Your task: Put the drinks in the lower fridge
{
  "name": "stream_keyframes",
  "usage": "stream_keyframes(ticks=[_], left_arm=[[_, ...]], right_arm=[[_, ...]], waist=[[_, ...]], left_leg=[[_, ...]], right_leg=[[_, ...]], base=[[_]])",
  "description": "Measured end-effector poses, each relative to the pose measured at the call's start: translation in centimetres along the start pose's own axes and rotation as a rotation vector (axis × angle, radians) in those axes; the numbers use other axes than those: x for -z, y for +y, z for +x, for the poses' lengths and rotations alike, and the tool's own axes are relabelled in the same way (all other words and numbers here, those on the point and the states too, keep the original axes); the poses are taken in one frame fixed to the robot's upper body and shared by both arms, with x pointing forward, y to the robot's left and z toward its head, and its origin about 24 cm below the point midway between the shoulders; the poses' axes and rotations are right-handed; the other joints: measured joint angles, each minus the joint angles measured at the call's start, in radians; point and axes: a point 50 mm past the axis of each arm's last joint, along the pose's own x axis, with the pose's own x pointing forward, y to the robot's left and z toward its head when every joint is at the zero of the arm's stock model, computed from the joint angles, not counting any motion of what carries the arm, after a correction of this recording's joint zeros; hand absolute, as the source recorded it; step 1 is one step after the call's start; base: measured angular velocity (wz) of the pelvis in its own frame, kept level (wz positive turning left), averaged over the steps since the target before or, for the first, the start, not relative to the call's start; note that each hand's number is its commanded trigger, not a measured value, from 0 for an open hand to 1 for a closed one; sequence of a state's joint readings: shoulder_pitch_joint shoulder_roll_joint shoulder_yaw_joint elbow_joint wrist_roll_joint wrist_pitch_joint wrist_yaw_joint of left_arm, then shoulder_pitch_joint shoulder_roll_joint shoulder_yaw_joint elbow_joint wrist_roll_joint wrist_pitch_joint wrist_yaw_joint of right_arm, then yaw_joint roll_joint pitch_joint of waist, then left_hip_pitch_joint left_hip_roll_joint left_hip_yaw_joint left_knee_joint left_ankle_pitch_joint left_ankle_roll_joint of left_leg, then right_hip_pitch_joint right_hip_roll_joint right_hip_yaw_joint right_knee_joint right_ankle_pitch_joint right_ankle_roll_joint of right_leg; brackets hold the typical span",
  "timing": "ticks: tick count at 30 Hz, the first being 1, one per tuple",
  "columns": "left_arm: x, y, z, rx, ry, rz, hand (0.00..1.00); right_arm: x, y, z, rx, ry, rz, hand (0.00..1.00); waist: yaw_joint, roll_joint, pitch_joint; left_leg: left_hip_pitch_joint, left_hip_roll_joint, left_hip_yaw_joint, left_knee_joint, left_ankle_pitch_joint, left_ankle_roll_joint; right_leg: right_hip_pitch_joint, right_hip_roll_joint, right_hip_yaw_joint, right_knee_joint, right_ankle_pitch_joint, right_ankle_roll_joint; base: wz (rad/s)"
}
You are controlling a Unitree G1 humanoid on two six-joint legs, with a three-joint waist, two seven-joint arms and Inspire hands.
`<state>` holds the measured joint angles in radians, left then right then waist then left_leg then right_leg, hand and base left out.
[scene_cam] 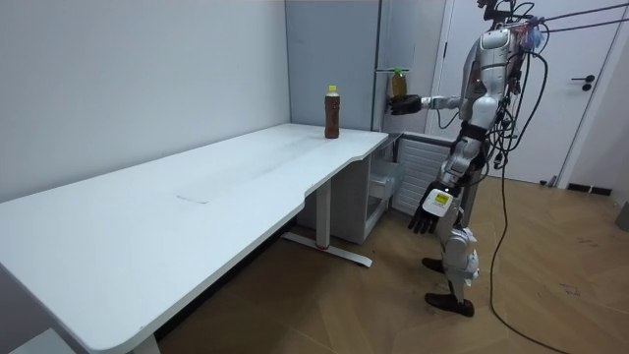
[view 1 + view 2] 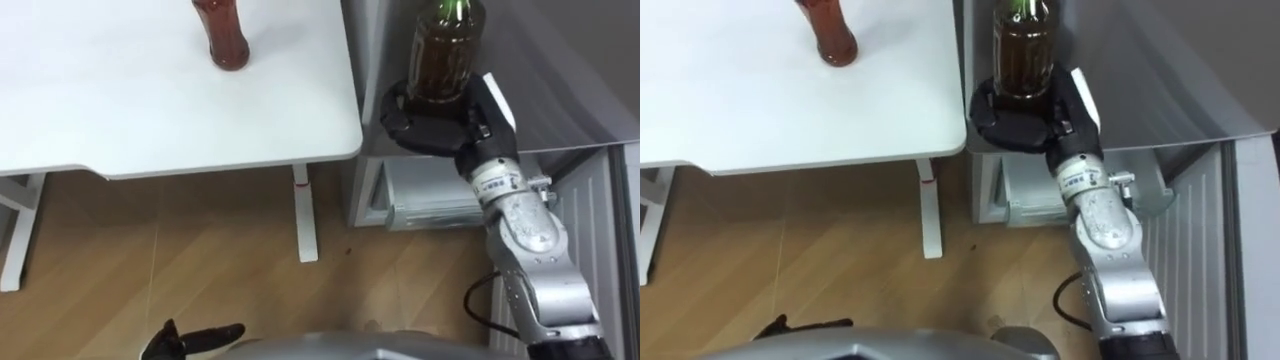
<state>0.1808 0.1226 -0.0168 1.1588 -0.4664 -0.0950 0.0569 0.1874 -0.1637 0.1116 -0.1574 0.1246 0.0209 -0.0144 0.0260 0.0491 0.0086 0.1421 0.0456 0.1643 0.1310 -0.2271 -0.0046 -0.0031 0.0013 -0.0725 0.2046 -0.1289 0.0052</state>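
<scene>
Right hand [image 2: 432, 135] holding a drink beside the white counter [image 2: 120, 110]

The smooth, round-cornered counter carried a red-brown bottle [image 2: 226, 38] near its end, its neck cut off at the eye views' top edge. Just past that corner stood the flat grey fridge [image 2: 570, 70]; its pale lower compartment [image 2: 430, 198] was hard to make out. The right hand's black fingers were curled round the base of an upright clear bottle of dark tea [image 2: 445, 55]. The left hand [image 1: 432, 208] hung low, fingers loose, empty.
</scene>
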Motion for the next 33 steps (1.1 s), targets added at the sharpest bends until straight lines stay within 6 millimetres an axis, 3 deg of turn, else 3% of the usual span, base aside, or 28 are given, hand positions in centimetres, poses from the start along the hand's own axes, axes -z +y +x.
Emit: stream_keyframes(ticks=[6, 12, 16, 22, 33], left_arm=[[0.6, 0.3, -0.2, -0.006, 0.015, -0.001, 0.00], [0.8, 0.3, -0.2, -0.002, 0.016, 0.034, 0.00], [1.1, 0.5, -0.3, 0.003, 0.019, 0.052, 0.00], [1.5, 0.8, -0.5, -0.018, 0.022, 0.049, 0.00], [2.1, 1.5, -0.7, -0.029, 0.037, 0.034, 0.00]], right_arm=[[0.6, -1.2, -0.7, 0.152, 0.013, 0.029, 1.00], [2.6, -2.8, -1.1, 0.302, 0.100, 0.196, 1.00], [3.2, -3.3, -1.5, 0.391, 0.132, 0.297, 1.00], [4.3, -3.9, -1.9, 0.504, 0.181, 0.438, 1.00], [8.2, -4.9, -3.1, 0.653, 0.353, 0.564, 1.00]], waist=[[-0.025, 0.009, -0.0001], [-0.045, 0.006, 0.0004], [-0.046, 0.003, 0.0016], [-0.042, -0.010, -0.0049], [-0.014, -0.024, 0.0034]], left_leg=[[0.006, 0.000, 0.001, -0.001, 0.000, 0.000], [0.002, 0.000, -0.002, 0.002, 0.000, 0.000], [-0.004, 0.000, -0.002, 0.002, 0.000, 0.000], [-0.006, 0.000, -0.002, 0.005, 0.000, 0.000], [-0.003, -0.009, -0.031, 0.023, 0.000, 0.000]], right_leg=[[0.005, 0.000, 0.000, 0.000, 0.000, 0.000], [0.004, -0.003, -0.009, 0.000, 0.000, 0.000], [-0.002, -0.002, -0.008, 0.001, 0.000, 0.000], [-0.003, -0.003, -0.010, 0.000, 0.000, 0.000], [0.011, -0.016, -0.030, 0.019, -0.017, 0.004]], base=[[-0.01], [0.01], [0.00], [0.00], [0.07]])
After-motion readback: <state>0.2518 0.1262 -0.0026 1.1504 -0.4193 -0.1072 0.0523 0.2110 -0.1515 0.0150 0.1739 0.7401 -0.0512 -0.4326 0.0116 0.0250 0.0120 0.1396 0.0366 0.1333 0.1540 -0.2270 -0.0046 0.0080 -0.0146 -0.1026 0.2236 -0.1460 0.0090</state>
